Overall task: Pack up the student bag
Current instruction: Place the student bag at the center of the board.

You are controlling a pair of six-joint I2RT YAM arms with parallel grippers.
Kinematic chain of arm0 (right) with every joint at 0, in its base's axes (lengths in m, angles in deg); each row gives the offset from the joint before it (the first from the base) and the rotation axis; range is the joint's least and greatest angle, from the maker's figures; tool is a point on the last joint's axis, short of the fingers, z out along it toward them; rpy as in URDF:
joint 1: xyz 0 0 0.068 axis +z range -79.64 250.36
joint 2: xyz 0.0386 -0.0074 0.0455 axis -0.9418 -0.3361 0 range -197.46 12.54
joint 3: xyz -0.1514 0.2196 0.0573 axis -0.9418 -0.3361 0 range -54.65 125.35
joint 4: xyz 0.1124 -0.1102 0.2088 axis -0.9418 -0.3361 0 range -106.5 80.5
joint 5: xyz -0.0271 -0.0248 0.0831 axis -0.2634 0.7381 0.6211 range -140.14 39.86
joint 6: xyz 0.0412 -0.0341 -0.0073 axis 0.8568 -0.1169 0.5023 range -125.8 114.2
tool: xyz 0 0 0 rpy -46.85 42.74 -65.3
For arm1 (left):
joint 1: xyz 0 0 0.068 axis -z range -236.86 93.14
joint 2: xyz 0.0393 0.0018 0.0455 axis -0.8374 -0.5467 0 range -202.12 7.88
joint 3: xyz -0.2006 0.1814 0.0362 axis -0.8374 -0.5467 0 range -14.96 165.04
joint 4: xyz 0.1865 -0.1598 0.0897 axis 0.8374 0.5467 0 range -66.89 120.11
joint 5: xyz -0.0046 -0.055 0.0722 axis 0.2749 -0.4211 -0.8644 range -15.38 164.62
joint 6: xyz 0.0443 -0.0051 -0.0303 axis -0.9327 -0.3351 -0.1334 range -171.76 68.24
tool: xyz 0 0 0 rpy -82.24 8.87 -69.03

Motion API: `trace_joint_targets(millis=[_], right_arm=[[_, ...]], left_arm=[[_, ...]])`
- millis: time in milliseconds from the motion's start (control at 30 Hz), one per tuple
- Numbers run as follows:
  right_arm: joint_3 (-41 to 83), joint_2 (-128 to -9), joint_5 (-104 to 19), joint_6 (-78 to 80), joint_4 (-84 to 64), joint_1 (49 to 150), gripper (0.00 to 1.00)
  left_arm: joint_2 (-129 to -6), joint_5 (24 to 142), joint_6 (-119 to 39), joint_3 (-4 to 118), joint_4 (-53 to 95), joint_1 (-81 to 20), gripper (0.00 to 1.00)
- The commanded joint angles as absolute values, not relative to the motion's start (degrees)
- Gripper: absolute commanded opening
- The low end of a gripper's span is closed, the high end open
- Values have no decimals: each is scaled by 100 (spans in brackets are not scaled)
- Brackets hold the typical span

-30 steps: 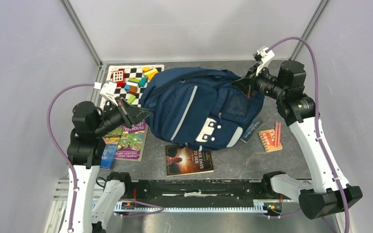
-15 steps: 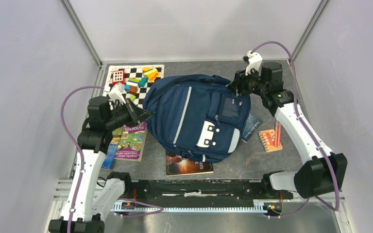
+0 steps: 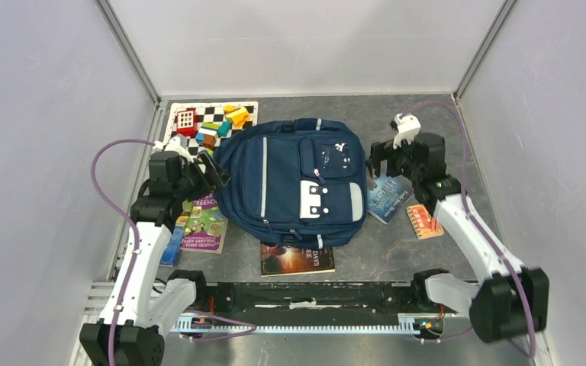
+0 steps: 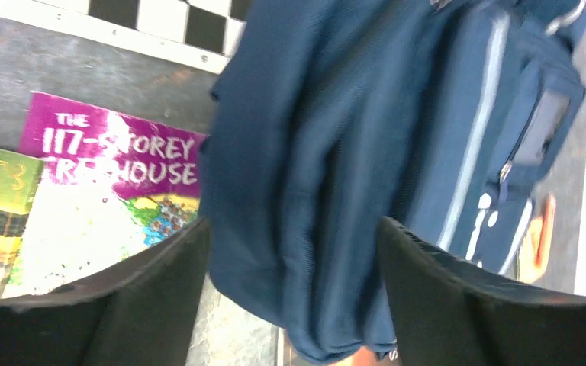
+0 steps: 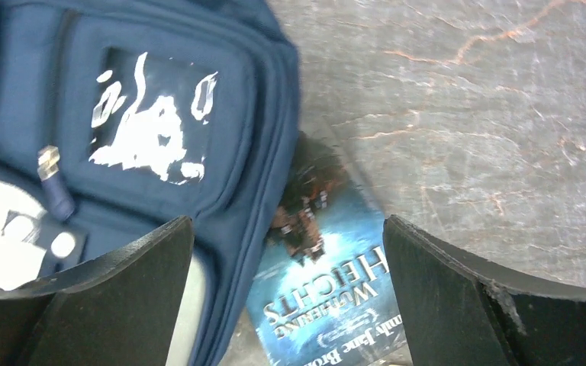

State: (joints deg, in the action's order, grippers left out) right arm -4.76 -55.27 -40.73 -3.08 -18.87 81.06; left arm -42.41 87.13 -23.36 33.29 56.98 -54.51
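Surface: I am looking at a grey, scuffed tabletop [image 3: 427, 107] closed in by plain pale walls.
Student bag: the large navy blue fabric backpack [image 3: 290, 183] lies flat in the middle of the table, front side up, with its grey stripes and white buckle patch facing the top camera.
Left gripper: the left gripper [image 3: 210, 169] sits at the bag's left edge. On my left wrist view its black fingers [image 4: 160, 297] are spread wide, with the navy fabric showing between them, and I see no pinch on it.
Right gripper: the right gripper [image 3: 376, 158] hangs at the bag's right edge. Its fingers [image 5: 458, 297] are spread wide above the table, closing on nothing.
Blue paperback: a blue-covered "Wuthering Heights" book [image 3: 387, 200] lies below the right gripper, its left side tucked under the bag.
Purple book: a purple and green "117-Storey Treehouse" book [image 3: 202, 225] lies flat beside the bag's left side.
Dark book: a black paperback with an orange glow on its cover [image 3: 297, 261] pokes out from under the bag's near edge.
Mat: a black and white chequered mat [image 3: 177, 136] holds coloured toy blocks [image 3: 221, 122] at the far left.
Orange pad: a small orange notepad [image 3: 423, 223] lies near the right arm.
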Motion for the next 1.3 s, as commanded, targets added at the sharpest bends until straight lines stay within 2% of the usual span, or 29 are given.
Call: trace_joint_targets(millis=[0,33,300,467,733,833,900,1000,1267], right_arm=[[-1358,-4232,-3407,-715,-812,8457,98],[-1540,-4046,-3343,-777,-770,8624,98],[-2673,-3162,-3052,-1137,-295,10248,98],[-2994,-3115,-3401,-1426,-123,11314,98],[-2897,-3859,-4647,-2029,-200,13210,93],[-2783,-4393,-4977,-2165,-304,13768,77],[-2747,-4734,-5236,-2188,-330,13999,73],[-2707,-5117,-5433,-2188,-152,14182,72],[-2230,-5966,-6168,-2505,-52,14467,78]], left_arm=[[-4201,7760,-2503,3316,5205,-5486,97],[-4172,7717,-2477,3268,5182,-5484,99],[-3900,7678,-2392,2877,5288,-5488,100],[-3603,8072,-2003,2367,5168,-5484,100],[-3210,8514,-1786,1972,5127,-5489,100],[-3043,8510,-1894,1964,5247,-5491,100],[-2974,8486,-2035,1991,5332,-5491,100],[-3027,8454,-2242,2125,5497,-5489,100],[-3096,8414,-2562,2335,5700,-5491,100]])
